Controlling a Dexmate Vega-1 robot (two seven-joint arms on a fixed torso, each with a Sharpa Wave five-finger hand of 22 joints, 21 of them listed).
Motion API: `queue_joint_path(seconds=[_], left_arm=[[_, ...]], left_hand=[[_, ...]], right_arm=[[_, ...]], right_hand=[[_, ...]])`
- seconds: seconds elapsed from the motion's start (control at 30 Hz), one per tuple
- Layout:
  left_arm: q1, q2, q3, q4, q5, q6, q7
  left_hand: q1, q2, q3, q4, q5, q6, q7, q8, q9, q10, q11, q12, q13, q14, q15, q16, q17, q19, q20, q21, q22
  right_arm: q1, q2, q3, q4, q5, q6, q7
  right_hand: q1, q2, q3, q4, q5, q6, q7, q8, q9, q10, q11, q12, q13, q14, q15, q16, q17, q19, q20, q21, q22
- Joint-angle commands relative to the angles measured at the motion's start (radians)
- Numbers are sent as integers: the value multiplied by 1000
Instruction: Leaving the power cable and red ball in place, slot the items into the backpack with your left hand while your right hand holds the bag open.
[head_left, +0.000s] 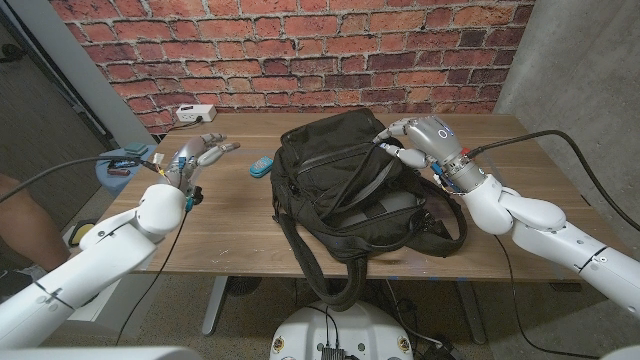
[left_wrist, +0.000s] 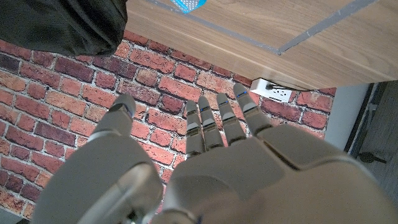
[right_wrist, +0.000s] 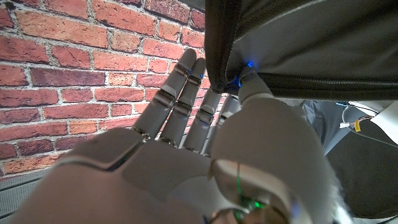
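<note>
Your left hand (head_left: 196, 155) fingers spread, empty; blue item (head_left: 262, 166) just beyond fingertips. Right hand (head_left: 425, 141) pinches backpack (head_left: 345, 185) rim.

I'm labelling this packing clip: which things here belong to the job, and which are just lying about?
Job:
black backpack
right hand, gripping the bag's edge
left hand, holding nothing
small blue item beside the bag

Lying about:
white power strip at the table's far edge

Red brick wall (head_left: 300, 50), wooden table (head_left: 240, 225)

Black backpack (head_left: 345, 180), red-brick wall (head_left: 300, 50)
</note>
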Motion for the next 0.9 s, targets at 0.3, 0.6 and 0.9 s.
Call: queue_joint_path(seconds=[0.3,0.6,0.9], left_arm=[[-103,77,107,19,113,110,-18],[-128,74,139,33,151,141,6],[-228,61,243,32,213,277,-6]], left_hand=[[141,119,-10,-3,-7,0,-7,0,6,14,-15,0,5,12,-19,4,5,8,1,4,3],[152,111,-24,-2,-12,5,-36,0,6,26,-48,1,8,23,-37,7,6,12,-9,6,4],[145,82,-55,4,-23,24,-33,5,8,35,-32,1,13,10,11,-3,4,-11,-19,-4,4]], right_arm=[[47,27,-18,42,11,37,-23],[74,45,-31,69,22,68,-30],[126,65,-60,112,22,120,-23]], right_hand=[[14,1,-5,-1,7,21,2,6,4,14,2,0,2,17,-141,-9,4,12,-80,2,5],[18,2,-7,-1,6,23,3,6,4,17,1,-1,2,21,-141,-9,5,12,-80,2,5],[20,2,-9,-1,5,25,5,6,4,20,3,-1,2,25,-141,-10,6,15,-79,3,5]])
